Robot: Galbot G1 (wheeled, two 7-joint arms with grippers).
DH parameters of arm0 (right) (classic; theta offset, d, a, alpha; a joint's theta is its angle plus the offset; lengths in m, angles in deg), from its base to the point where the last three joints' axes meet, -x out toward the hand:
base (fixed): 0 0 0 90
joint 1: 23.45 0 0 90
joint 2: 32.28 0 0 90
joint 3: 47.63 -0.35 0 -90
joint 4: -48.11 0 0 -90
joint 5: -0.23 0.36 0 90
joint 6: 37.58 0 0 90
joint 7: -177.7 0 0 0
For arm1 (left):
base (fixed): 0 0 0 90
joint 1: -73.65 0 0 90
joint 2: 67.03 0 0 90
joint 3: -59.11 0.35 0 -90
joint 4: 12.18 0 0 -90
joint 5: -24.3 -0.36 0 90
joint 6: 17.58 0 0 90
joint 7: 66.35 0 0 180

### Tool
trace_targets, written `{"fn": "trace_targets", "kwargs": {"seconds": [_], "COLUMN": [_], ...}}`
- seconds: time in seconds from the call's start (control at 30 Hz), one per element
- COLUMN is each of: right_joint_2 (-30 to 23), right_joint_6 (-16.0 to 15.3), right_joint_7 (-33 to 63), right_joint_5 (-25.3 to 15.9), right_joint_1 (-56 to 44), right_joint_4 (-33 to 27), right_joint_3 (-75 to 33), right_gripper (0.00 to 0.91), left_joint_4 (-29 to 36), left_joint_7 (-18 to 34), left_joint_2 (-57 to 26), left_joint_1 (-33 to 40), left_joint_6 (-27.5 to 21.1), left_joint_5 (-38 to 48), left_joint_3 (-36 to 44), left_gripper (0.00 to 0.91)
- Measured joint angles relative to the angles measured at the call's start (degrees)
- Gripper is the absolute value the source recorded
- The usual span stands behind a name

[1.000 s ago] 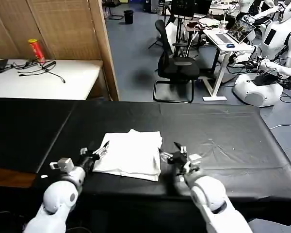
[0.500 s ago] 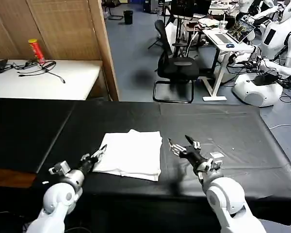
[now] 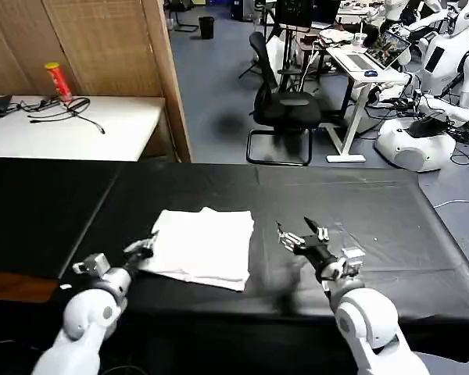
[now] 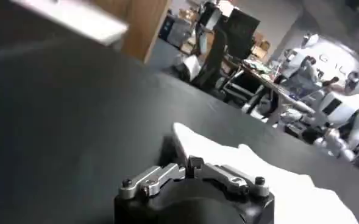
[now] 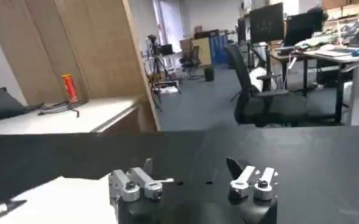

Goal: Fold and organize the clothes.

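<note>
White cotton T-shirt [image 3: 202, 247], folded into a compact rectangle, lies near the counter's [image 3: 375, 211] front edge. Left gripper [image 3: 141, 250] touches its left edge, fingers pressed together; right gripper [image 3: 298, 235] hovers beside it, fingers spread. Folding looks finished; tidying likely comes next. Black counter, office chair [image 3: 285, 105] behind.

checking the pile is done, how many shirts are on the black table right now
1. A folded white T-shirt lies on the black table, between the left gripper at its edge and the right gripper, apart from it. Anything folded inside is hidden.
</note>
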Motion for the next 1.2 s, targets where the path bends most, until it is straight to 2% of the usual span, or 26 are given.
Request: {"fn": "trace_targets", "kwargs": {"seconds": [0.13, 0.4, 0.57, 0.77, 0.97, 1.0, 1.03, 1.2], "right_joint_2": [-0.15, -0.59, -1.26, -1.24, -0.72, -0.7, -0.68, -0.53], "right_joint_6": [0.03, 0.53, 1.18, 1.43, 1.38, 1.33, 1.24, -0.69], "right_joint_7": [0.03, -0.12, -0.39, -0.6, -0.6, -0.61, -0.61, -0.4], "right_joint_5": [-0.97, -2.09, -2.6, -3.04, -3.23, -3.23, -3.17, 0.23], "right_joint_1": [-0.19, 0.38, 0.09, -0.81, -1.82, -1.91, -1.92, -1.24], "right_joint_4": [-0.5, -1.4, -1.87, -1.72, -1.12, -1.09, -1.1, -1.51], "right_joint_3": [-0.1, 0.63, 1.03, 0.97, 1.02, 1.18, 1.32, 2.66], "right_gripper": [0.878, 0.878, 0.878, 0.878, 0.878, 0.878, 0.878, 0.878], "left_joint_4": [1.59, 5.11, 8.23, 15.43, 18.61, 18.61, 18.61, 17.98], "left_joint_7": [0.09, 0.7, 3.44, 6.4, 9.0, 9.52, 10.07, 8.93], "left_joint_2": [-4.09, -18.34, -25.84, -26.19, -19.39, -17.92, -16.17, -9.15], "left_joint_1": [-0.46, -3.36, -4.44, -5.63, -5.39, -5.15, -4.82, -3.12], "left_joint_6": [-0.41, -0.8, -3.06, -5.86, -6.0, -6.01, -6.01, -4.45], "left_joint_5": [-5.75, -10.68, -11.9, -12.72, -14.56, -14.3, -14.2, -14.4], "left_joint_3": [-1.06, -7.67, -12.31, -11.0, -1.16, 0.82, 3.02, 10.94], "left_gripper": [0.0, 0.0, 0.0, 0.0, 0.0, 0.156, 0.878, 0.878]}}
